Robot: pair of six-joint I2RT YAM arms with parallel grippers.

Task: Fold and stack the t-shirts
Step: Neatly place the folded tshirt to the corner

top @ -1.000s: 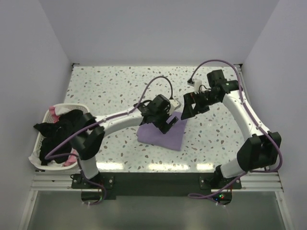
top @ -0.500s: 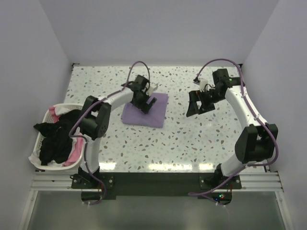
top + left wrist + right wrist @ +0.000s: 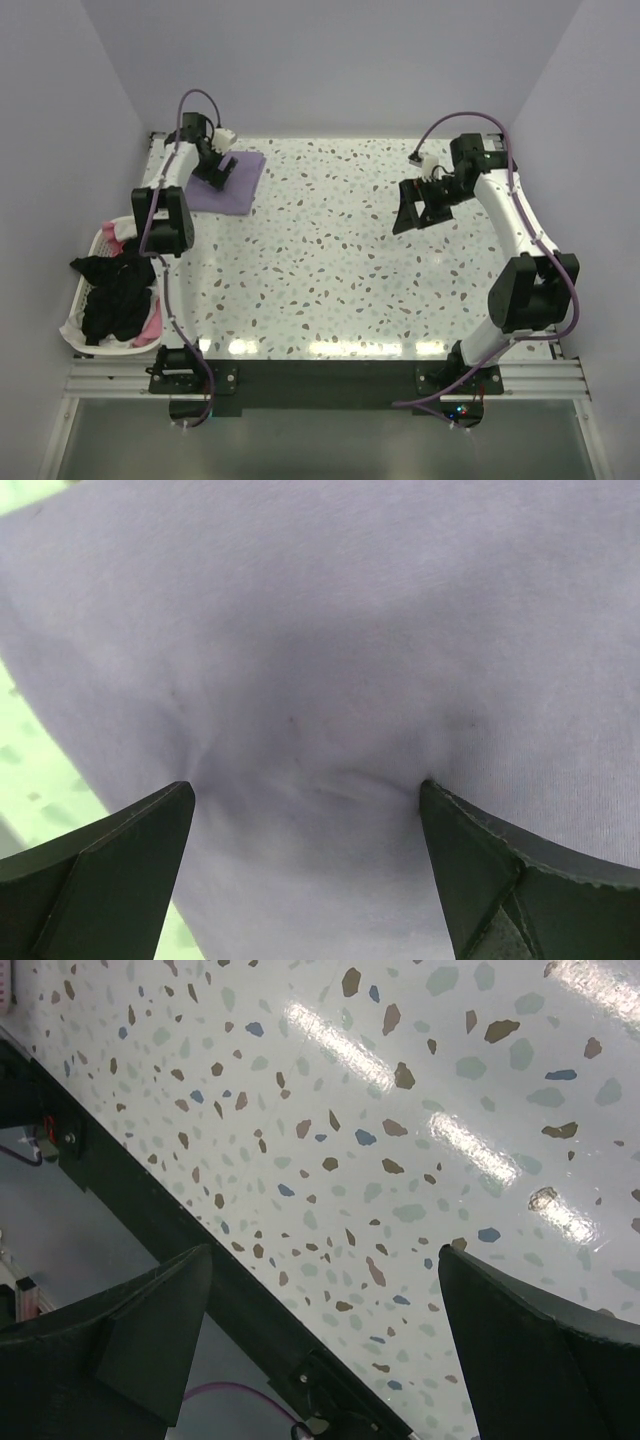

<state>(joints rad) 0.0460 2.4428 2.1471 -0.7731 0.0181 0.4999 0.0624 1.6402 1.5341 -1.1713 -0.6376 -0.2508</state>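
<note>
The lilac-purple t-shirt [image 3: 240, 187] lies folded into a small rectangle at the table's far left corner. My left gripper [image 3: 217, 172] is open and presses down on it, both fingertips resting on the cloth, which fills the left wrist view [image 3: 330, 630] and puckers between the fingertips [image 3: 160, 815]. My right gripper [image 3: 412, 212] is open and empty, held above the bare table at the right; the right wrist view shows speckled tabletop and the table's dark near edge between its fingers [image 3: 150, 1330]. A black t-shirt [image 3: 115, 285] and a pink one [image 3: 152, 325] lie heaped in the basket.
The white plastic laundry basket [image 3: 100, 241] stands at the table's left edge. The speckled tabletop [image 3: 330, 250] lies between the arms. Walls close in the back and both sides. The table's dark near edge [image 3: 200, 1250] shows in the right wrist view.
My left gripper has slid the folded lilac t-shirt from the table's middle to the far left corner. My right gripper has drawn back slightly to the right.
</note>
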